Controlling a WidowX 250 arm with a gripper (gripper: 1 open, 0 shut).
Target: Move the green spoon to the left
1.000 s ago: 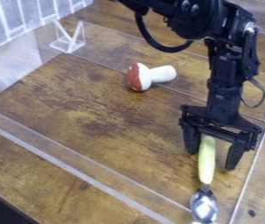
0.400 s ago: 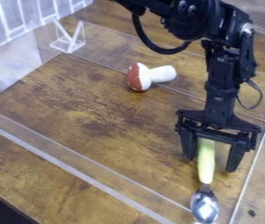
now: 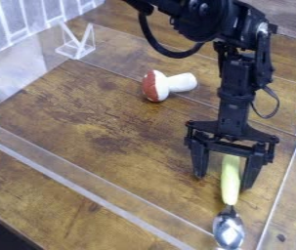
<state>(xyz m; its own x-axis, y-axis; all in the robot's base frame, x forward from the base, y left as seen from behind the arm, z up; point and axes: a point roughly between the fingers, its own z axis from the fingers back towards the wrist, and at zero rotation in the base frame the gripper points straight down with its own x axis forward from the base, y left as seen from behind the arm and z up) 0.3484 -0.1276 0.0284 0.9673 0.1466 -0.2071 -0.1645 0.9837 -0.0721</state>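
**Open gripper straddling green spoon handle at the table's near right corner**

Gripper (image 3: pixel 232 168) points almost straight down, jaws spread wide, nothing held. One finger (image 3: pixel 201 162) sits on the left of the green spoon (image 3: pixel 229 195), the other just to the right of it — the yellow-green handle lies in the gap between them, closer to the right finger. Can't tell if either fingertip touches the handle or the wood.

Spoon lies flat on the wooden table (image 3: pixel 85 117), near the right edge and close to the near right corner. Long axis runs roughly front to back: handle end toward the far side under the gripper, silver bowl toward the near edge, poking out in front of the fingers. Jaws stand across that axis, so closing should pinch the handle sideways — judged as the grasp step, not yet closed.

Clear acrylic barrier (image 3: pixel 59 171) rims the table's near and left edges; its right-side wall stands close by the spoon, so there is little room on that side. Leftward the wood is bare and open all the way across the near half. Only other thing is the toy mushroom (image 3: pixel 166 84), well apart toward the far side, off a straight leftward path.
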